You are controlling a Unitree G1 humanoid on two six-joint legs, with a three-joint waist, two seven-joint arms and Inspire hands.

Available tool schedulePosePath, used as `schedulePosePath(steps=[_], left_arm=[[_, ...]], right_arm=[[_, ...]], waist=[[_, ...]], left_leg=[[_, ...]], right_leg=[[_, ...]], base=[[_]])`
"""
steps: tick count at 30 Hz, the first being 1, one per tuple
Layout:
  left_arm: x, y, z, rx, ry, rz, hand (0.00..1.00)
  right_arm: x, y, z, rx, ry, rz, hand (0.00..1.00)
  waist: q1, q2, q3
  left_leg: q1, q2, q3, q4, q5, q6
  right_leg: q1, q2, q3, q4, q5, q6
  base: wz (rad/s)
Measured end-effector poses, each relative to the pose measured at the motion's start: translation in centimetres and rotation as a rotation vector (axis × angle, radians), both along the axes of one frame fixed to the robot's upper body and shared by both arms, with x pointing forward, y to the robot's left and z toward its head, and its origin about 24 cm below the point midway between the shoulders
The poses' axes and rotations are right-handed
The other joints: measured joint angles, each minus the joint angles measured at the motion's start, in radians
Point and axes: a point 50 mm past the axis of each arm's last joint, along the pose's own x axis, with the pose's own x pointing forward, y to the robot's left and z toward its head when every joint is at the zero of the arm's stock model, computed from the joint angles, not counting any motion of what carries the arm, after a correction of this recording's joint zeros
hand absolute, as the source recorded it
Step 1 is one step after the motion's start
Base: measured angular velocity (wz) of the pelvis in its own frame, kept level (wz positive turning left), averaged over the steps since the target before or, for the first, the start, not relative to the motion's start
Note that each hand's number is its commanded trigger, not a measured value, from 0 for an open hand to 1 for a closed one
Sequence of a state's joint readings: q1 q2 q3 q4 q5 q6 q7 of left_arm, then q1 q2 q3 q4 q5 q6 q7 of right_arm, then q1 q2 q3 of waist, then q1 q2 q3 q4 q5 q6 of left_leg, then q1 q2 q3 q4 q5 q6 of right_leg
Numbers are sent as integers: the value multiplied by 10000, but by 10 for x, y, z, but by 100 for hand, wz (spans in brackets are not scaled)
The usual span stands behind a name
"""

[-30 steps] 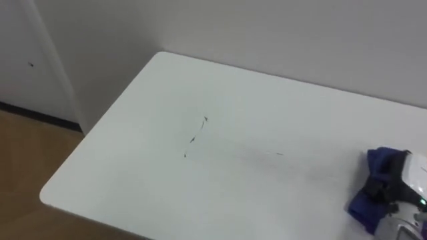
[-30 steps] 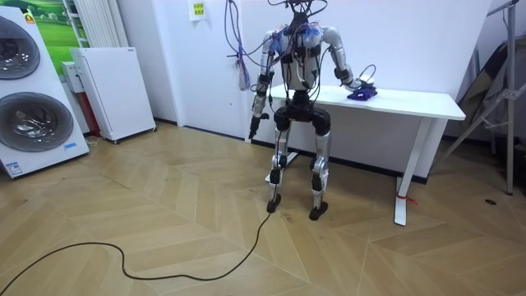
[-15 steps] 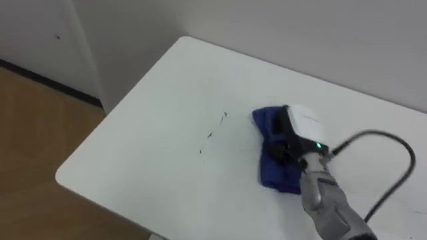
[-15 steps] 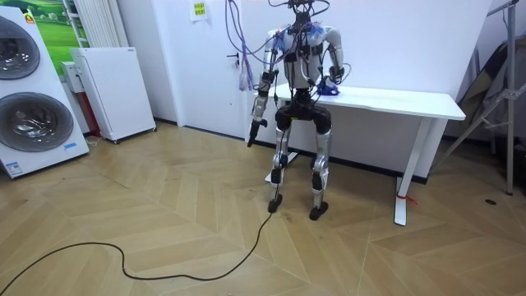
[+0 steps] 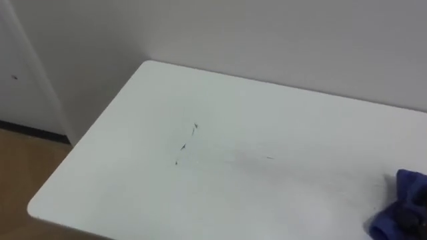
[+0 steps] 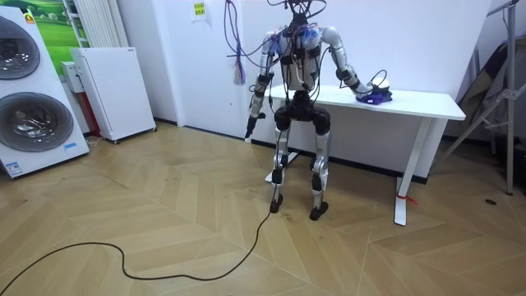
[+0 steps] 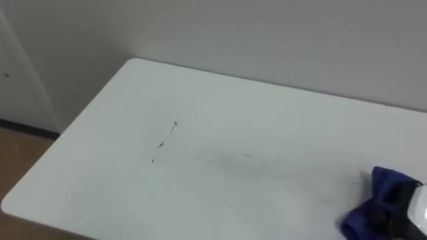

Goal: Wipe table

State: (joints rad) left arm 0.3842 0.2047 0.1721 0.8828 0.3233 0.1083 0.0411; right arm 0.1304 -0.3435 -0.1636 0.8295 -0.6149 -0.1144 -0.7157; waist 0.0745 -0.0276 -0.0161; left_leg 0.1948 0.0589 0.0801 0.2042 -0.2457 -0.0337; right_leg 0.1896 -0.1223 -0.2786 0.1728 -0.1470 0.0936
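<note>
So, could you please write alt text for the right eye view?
A white table against a wall carries small dark marks near its left end. A blue cloth lies at the lower right by the robot's right hand.

The room view shows a slim humanoid figure with silver-grey metal arms and legs, rounded pale shells at the shoulders, and a black waist and hips. A tangle of blue-violet and dark cables crowds its chest and small dark head, and a violet bundle hangs beside its left shoulder. Thin ropes run up from the shoulders, and a long dark cable trails away from its dark feet. The left robot hand (image 6: 249, 130) appears dark, though it is too small there to be sure. The right robot hand (image 7: 421, 200) has a smooth white shell on its back.
</note>
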Motion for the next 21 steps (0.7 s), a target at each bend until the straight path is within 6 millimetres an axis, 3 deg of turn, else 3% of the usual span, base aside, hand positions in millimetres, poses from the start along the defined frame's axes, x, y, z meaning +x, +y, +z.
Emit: schedulePosePath(steps=[2,4,5,7,8,10,11,12,13,15,17,18,19,20,21], left_arm=[[7,-7,-3,-103,-11,-446,0],[19,-15,-7,-251,-122,-656,0],[22,-16,-8,-269,-133,-637,0],[31,-18,-11,-290,-112,-739,0],[31,-18,-11,-300,-86,-724,0],[47,-20,-11,-445,-355,-930,0],[52,-21,-11,-515,-457,-1041,0],[59,-22,-9,-587,-684,-1161,0],[62,-20,-7,-530,-844,-1193,0],[57,-13,-6,-418,-695,-1222,0],[49,-5,-4,-300,-516,-1021,0],[44,-2,-3,-255,-399,-959,0],[42,2,-2,-222,-348,-865,0],[43,4,-1,-194,-376,-862,0],[46,8,1,-106,-473,-936,0]], right_arm=[[13,7,-1,38,268,108,100],[39,23,0,103,655,610,100],[49,31,0,183,691,945,100],[98,87,8,338,611,3260,100],[109,103,12,352,552,3966,100],[143,162,33,398,64,6377,100],[149,173,38,358,-28,6908,100],[160,189,48,305,-203,7762,100],[167,197,57,234,-389,8211,100],[171,199,63,207,-634,8295,100],[169,188,58,159,-341,7953,100],[164,177,51,350,-248,7578,100],[159,169,45,607,-348,7221,100],[156,165,40,803,-368,6999,100],[149,159,35,1130,-556,6611,100]], waist=[[194,-8,9],[943,93,30],[1142,104,38],[1782,245,136],[1936,255,164],[2350,300,241],[2436,337,277],[2760,400,357],[3027,437,376],[3130,445,367],[3112,433,366],[3046,393,341],[2797,372,339],[2674,362,335],[2381,238,293]], left_leg=[[3,1,23,104,-10,39],[-58,60,136,357,-188,72],[-85,69,147,423,-234,79],[-396,210,141,996,-593,96],[-496,223,105,1108,-651,97],[-1073,230,-4,1563,-793,154],[-1202,233,-9,1628,-801,172],[-1358,240,-59,1680,-781,211],[-1567,245,-121,1748,-769,235],[-1756,402,-96,1735,-686,180],[-1825,528,-99,1707,-604,83],[-1789,550,-113,1716,-596,37],[-1710,636,-130,1707,-593,-82],[-1675,721,-106,1738,-574,-169],[-1650,908,-85,1753,-540,-387]], right_leg=[[-50,4,89,89,27,-39],[-590,7,288,704,50,-146],[-770,3,248,859,74,-185],[-1425,-64,-390,1385,232,-434],[-1537,-116,-648,1453,274,-494],[-1962,-367,-1265,1731,305,-556],[-2027,-415,-1327,1756,309,-560],[-2150,-531,-1390,1823,307,-548],[-2281,-705,-1434,1894,283,-479],[-2581,-915,-1256,2247,254,-348],[-2818,-1497,-922,2773,223,-268],[-2768,-2017,-698,2743,250,-196],[-2605,-2355,-401,2553,338,-103],[-2467,-2454,-339,2336,433,-79],[-2246,-2518,-348,1837,897,-20]], base=[[-27],[-86],[-112],[-112],[-72],[-4],[25],[33],[43],[77],[93],[106],[110],[121],[116]])
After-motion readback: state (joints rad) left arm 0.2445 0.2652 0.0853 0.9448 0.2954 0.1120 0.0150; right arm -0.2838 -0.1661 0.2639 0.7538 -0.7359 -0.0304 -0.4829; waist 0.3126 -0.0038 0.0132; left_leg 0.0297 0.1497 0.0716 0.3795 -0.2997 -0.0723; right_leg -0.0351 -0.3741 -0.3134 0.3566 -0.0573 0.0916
